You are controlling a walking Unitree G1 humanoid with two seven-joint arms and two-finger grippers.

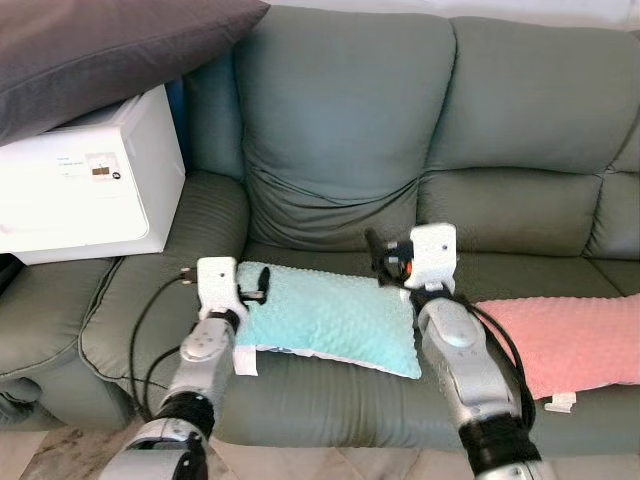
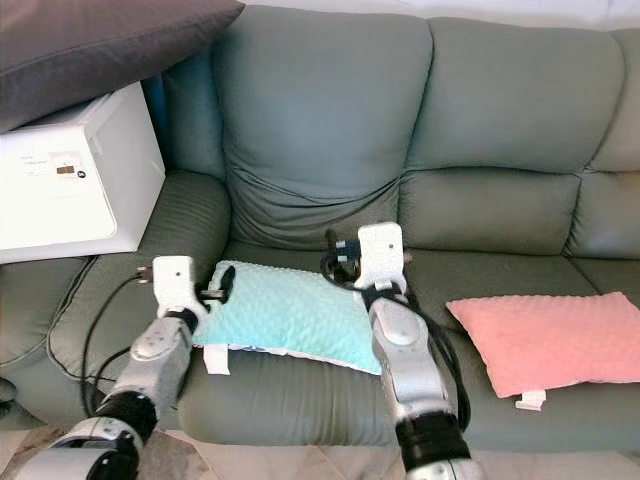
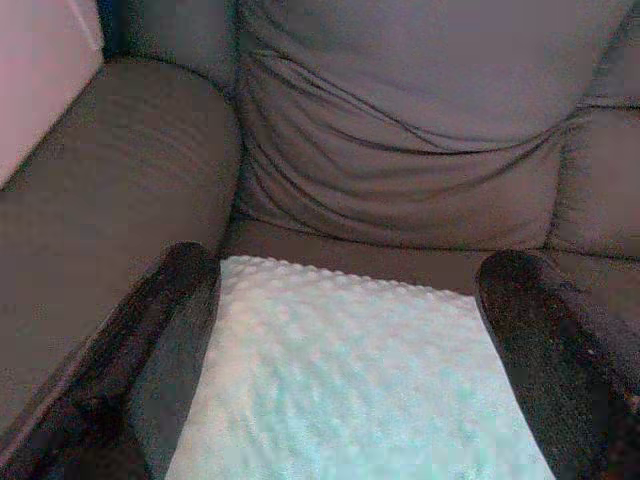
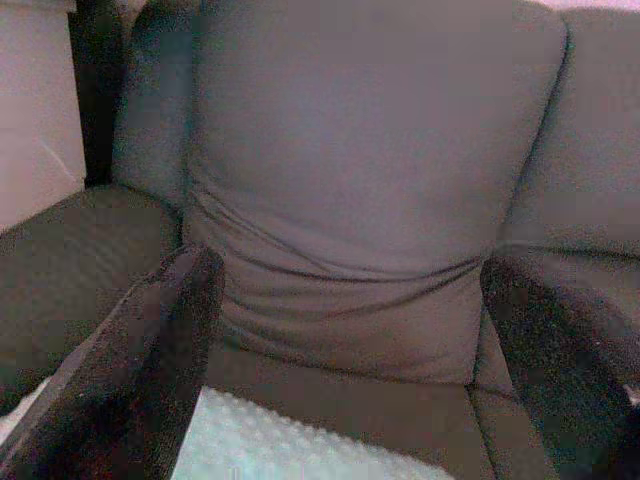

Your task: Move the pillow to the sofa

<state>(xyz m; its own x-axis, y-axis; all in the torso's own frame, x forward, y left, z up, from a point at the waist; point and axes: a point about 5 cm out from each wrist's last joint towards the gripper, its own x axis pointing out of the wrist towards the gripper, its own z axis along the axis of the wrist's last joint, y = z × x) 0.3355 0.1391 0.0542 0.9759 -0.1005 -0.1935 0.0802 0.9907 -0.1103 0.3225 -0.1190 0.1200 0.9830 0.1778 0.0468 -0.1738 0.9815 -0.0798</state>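
Observation:
A teal dimpled pillow (image 1: pixel 330 315) lies flat on the seat of the grey-green sofa (image 1: pixel 340 120), in front of its left back cushion. My left gripper (image 1: pixel 256 285) is at the pillow's left end. In the left wrist view its fingers (image 3: pixel 170 330) stand wide apart, open, with the pillow (image 3: pixel 350 390) between them. My right gripper (image 1: pixel 385 258) hovers over the pillow's far right corner and is open. Between its fingers (image 4: pixel 165 340) I see only the sofa back, with the pillow's edge (image 4: pixel 300 445) below.
A pink pillow (image 1: pixel 570 335) lies on the seat to the right. A white box (image 1: pixel 85 185) sits on the sofa's left armrest (image 1: pixel 200 235), with a dark grey cushion (image 1: pixel 100 50) on top. Black cables (image 1: pixel 140 340) hang beside my left arm. Tiled floor (image 1: pixel 60 460) shows at the front.

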